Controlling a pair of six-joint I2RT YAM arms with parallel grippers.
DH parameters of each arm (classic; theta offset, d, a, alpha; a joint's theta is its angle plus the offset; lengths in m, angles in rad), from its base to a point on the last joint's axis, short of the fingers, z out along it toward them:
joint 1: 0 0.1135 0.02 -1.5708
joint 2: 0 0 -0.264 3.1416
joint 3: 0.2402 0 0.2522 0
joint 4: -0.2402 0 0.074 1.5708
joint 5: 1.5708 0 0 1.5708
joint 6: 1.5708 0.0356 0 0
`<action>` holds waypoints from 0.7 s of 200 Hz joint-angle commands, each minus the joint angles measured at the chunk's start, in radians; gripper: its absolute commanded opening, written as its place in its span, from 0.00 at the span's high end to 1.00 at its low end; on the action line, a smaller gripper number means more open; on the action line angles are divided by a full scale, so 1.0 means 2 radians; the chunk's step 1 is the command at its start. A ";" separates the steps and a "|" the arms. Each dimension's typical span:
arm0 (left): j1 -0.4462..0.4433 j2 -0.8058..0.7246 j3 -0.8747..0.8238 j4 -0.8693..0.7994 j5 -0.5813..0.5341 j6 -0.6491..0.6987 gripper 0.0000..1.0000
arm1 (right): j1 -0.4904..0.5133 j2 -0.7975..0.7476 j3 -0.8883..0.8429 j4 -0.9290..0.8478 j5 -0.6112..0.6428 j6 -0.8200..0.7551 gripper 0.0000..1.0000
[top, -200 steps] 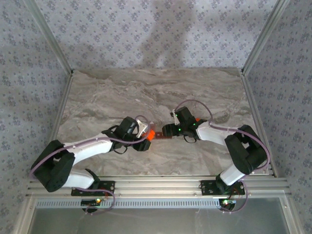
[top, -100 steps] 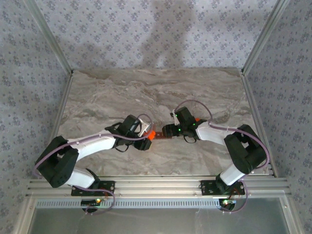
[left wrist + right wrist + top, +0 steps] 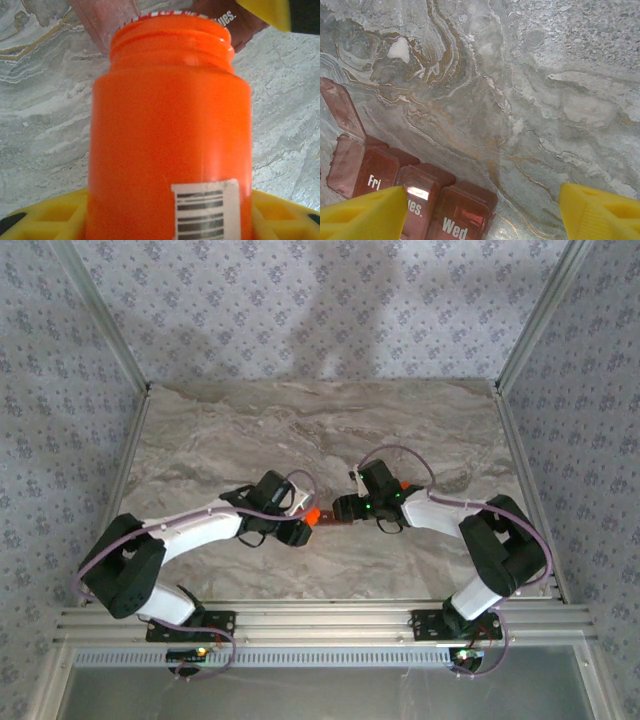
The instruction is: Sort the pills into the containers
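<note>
Containers (image 3: 375,180) strip lies on the desk (image 3: 530,100) between both tools with one end lid flipped up, partly under the wide-open, empty right tool (image 3: 482,215), while the left tool (image 3: 298,524) clamps an orange bottle (image 3: 167,125) just beside it.

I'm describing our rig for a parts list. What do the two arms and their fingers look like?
The left arm and right arm match: white links between bulky black joints, with a lilac cable looping along each. A small green light glows on the right wrist. The fingers are bright yellow wedges.
</note>
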 commanded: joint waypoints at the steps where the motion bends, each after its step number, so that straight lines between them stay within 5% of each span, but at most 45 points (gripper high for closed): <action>1: -0.004 0.010 0.024 -0.034 0.003 0.012 1.00 | 0.002 0.009 0.000 0.002 0.004 -0.001 0.19; 140: -0.004 0.037 0.075 -0.104 0.003 0.026 1.00 | 0.003 0.016 -0.003 0.010 0.000 0.003 0.19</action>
